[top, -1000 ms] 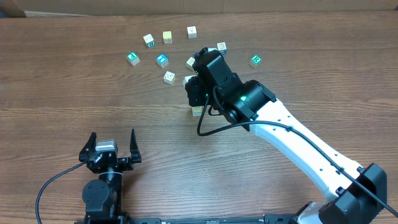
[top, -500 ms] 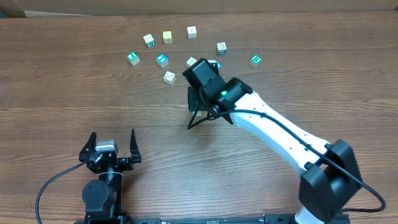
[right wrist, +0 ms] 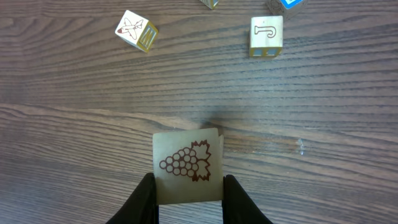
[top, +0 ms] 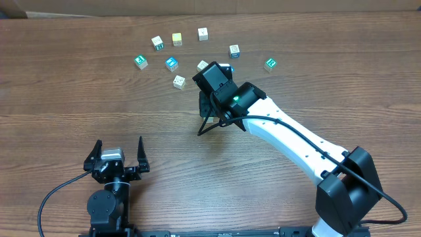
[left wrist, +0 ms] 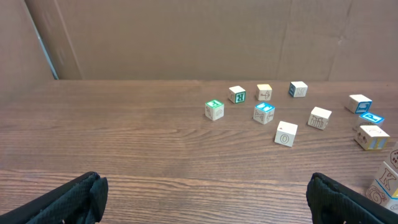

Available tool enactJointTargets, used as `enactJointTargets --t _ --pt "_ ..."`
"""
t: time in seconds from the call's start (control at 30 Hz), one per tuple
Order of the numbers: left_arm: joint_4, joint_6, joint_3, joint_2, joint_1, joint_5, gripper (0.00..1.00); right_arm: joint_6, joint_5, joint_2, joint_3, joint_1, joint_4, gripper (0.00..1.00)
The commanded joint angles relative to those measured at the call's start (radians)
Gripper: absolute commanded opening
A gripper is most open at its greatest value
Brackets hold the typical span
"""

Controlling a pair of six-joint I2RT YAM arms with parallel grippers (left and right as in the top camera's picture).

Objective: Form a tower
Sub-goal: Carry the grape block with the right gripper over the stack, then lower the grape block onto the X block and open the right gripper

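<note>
So, overhead first: the right arm reaches across and its wrist covers most of the tower, so only a bit of it shows from up there. The loose cubes fan out on the far side of the tower, and none seem to touch it. The left gripper sits well apart from the tower on its near side, jaws spread wide and empty.

Left wrist view: what I take for the tower is cut off by the right frame edge. I can make out 2 cubes, the upper one marked K, but not how square they sit.

Right wrist view: the right gripper pinches the grape cube by 2 opposite sides. That cube sits right over the tower and hides it. I can't tell if it's touching down yet. The J cube lies beyond the tower, well apart.

My take is this is the placing step. I'd come straight down, square the edges and let the cube's weight settle. Then part the jaws just enough and lift vertically. Any sideways drag probably topples a 1-wide stack.
</note>
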Motion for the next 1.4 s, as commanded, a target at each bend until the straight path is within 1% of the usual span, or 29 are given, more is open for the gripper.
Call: enactJointTargets --t 0.0,0.1,0.33,0.7,1.37 --pt "-0.012 0.019 0.006 -0.01 -0.003 -0.013 1.0 0.022 0.018 -0.008 -0.003 0.009 0.006 0.21" --pt "-0.012 0.019 0.006 -0.01 -0.003 -0.013 1.0 0.052 0.018 -0.008 -0.003 0.009 0.002 0.21" --pt "-0.012 0.019 0.006 -0.01 -0.003 -0.013 1.0 0.06 0.024 -0.008 -0.003 0.017 -0.005 0.2" --pt "-0.012 0.019 0.006 -0.01 -0.003 -0.013 1.0 0.071 0.142 0.023 -0.006 0.057 0.001 0.2" --pt "-0.012 0.019 0.006 -0.01 -0.003 -0.013 1.0 0.082 0.141 0.048 -0.007 0.058 -0.005 0.2"
